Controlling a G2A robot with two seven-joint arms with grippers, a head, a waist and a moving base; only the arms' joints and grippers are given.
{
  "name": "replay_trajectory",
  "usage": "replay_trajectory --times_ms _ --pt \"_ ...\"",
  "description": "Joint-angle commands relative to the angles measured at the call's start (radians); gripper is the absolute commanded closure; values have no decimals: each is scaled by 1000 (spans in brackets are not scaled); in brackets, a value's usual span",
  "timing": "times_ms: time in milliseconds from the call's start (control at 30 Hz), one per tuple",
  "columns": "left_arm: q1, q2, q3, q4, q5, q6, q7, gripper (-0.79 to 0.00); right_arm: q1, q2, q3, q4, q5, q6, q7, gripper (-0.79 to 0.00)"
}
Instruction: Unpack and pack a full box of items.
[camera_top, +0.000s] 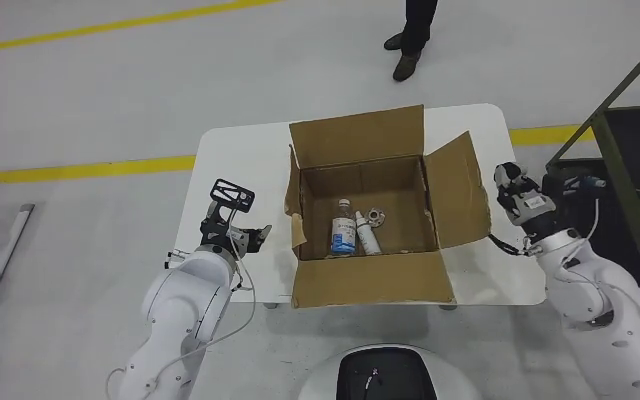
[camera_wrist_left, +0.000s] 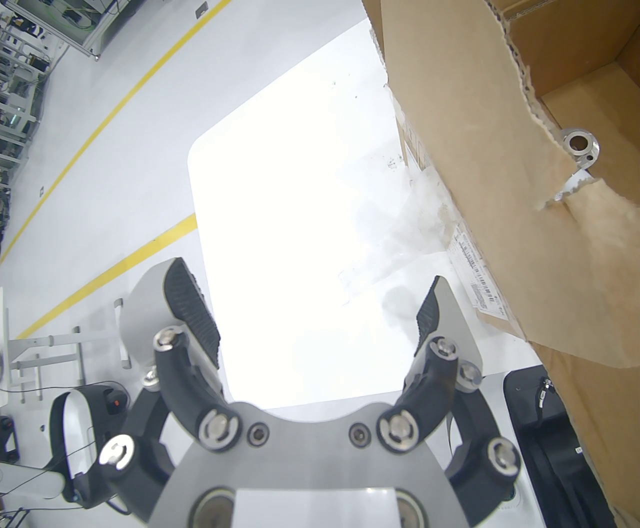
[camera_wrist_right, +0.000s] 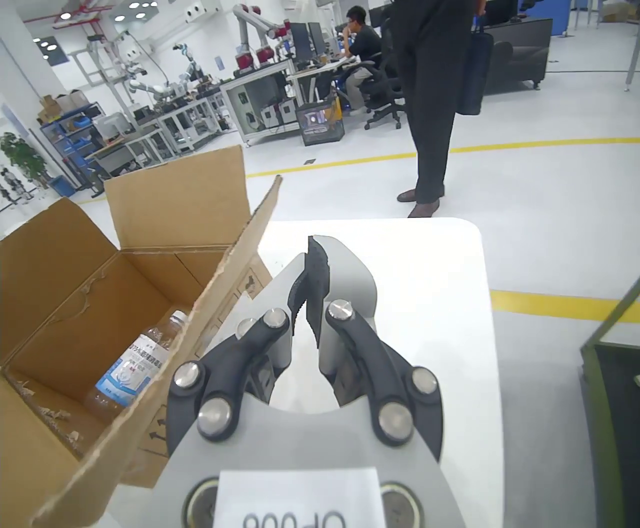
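An open cardboard box stands in the middle of the white table, flaps spread out. Inside lie a clear bottle with a blue label, a small white bottle and a metal flange part. My left gripper hovers over the table beside the box's torn side flap, open with nothing between its fingers. The metal flange peeks past that flap. My right gripper is shut and empty, over the table on the box's other side, with the bottle visible inside the box.
A person in dark trousers stands on the floor beyond the table's far edge. A green metal frame stands off the table near the right arm. Yellow lines cross the floor.
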Motion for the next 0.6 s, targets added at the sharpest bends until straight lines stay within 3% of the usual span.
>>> replay_trajectory --times_ms 0,433,500,533,567 --pt "0 0 0 0 0 0 0 -785 30 -2 -28 18 -10 -19 -10 0" --pt "11 0 -6 5 7 2 39 -785 115 -3 -171 20 -104 -163 106 0" --pt "22 0 -12 6 29 0 84 -339 122 -2 -186 22 -133 -166 136 0" --pt "25 -1 -14 6 31 2 100 -15 125 -2 -192 22 -138 -167 145 0" --pt "25 -1 -12 3 38 -6 116 0 127 -2 -196 21 -140 -168 150 0"
